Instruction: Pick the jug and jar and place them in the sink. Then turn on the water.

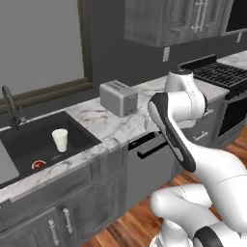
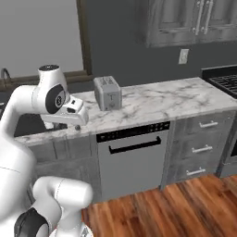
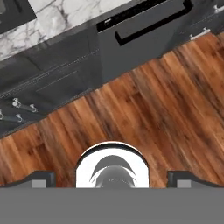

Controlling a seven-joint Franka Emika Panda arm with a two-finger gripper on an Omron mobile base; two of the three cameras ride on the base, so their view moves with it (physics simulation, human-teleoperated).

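left base view: jug (image 1: 60,140) upright in sink (image 1: 29,140), gripper elsewhere.

A home kitchen: marble counter (image 2: 152,99) carrying a toaster (image 2: 108,92), the black sink (image 1: 29,137) left of it, dishwasher (image 2: 132,157) below, stove (image 1: 219,75) right.

The white arm rises from its base, bends at a dark elbow joint and folds back on itself, its upper links held at about the height of the counter edge. The gripper (image 3: 112,179) points down toward the wooden floor, with its two dark fingertips (image 3: 41,178) set far apart at the frame's lower corners, jaws wide and nothing between them.
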